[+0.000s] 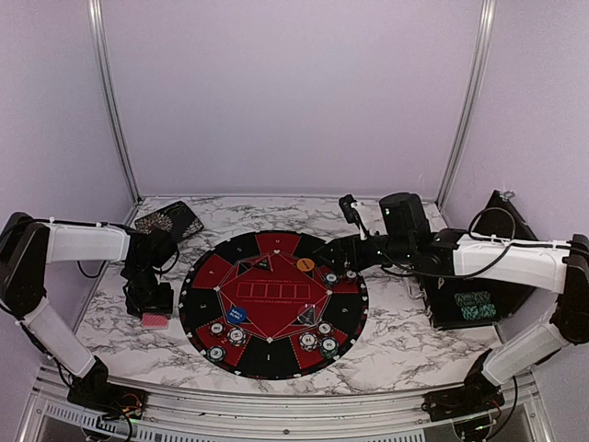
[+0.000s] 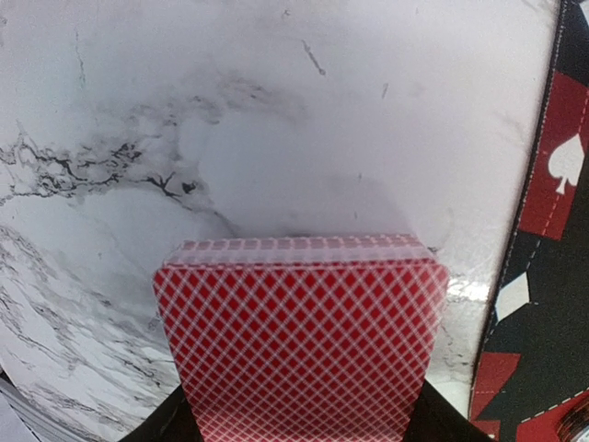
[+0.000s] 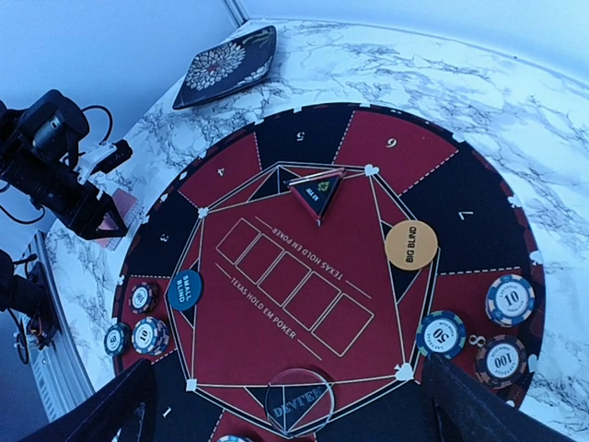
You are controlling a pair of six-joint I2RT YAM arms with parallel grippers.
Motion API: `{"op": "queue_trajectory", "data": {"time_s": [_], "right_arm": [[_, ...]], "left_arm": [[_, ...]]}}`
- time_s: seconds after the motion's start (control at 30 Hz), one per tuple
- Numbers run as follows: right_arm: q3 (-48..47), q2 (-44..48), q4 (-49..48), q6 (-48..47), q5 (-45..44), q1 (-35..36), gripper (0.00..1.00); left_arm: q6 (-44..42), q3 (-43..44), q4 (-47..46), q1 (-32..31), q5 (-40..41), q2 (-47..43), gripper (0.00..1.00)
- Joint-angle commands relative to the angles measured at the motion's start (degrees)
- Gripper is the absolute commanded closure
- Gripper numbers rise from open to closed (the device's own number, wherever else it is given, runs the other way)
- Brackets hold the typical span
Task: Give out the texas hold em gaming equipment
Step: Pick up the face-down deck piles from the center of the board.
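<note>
Striped poker chips (image 1: 236, 335) sit in small clusters along the lower edge of the round mat (image 1: 272, 361). A blue marker (image 1: 237, 314) lies just above them and an orange disc (image 1: 305, 264) lies farther up. At the frame's left, just off the mat over the marble table (image 1: 405, 341), the left gripper (image 1: 153, 309) is clamped on a deck of red-backed playing cards (image 2: 299, 354). Farther back at centre-right, the right gripper (image 3: 287, 387) hovers above the mat with its fingers (image 3: 115, 410) spread wide, holding nothing.

We find the mat (image 1: 273, 304) mid-table (image 1: 405, 341), chips (image 1: 329, 346) along its near and right edges, the card deck (image 1: 155, 320) just left, a case (image 1: 471, 299) far right.
</note>
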State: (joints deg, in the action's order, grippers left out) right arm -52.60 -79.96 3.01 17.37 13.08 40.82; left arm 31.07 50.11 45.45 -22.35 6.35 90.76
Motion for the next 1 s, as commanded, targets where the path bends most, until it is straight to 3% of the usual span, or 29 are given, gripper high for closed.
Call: {"op": "queue_trajectory", "data": {"time_s": [0.0, 0.97], "right_arm": [[-3.21, -1.33, 0.38, 1.49, 1.14, -0.56, 0.04], [-8.87, -8.50, 3.01, 5.52, 3.87, -0.50, 0.09]], "left_arm": [[-2.82, 2.45, 3.69, -0.24, 1.82, -0.28, 0.46], [-9.03, 8.84, 7.52, -0.32, -1.58, -4.43, 0.46]]}}
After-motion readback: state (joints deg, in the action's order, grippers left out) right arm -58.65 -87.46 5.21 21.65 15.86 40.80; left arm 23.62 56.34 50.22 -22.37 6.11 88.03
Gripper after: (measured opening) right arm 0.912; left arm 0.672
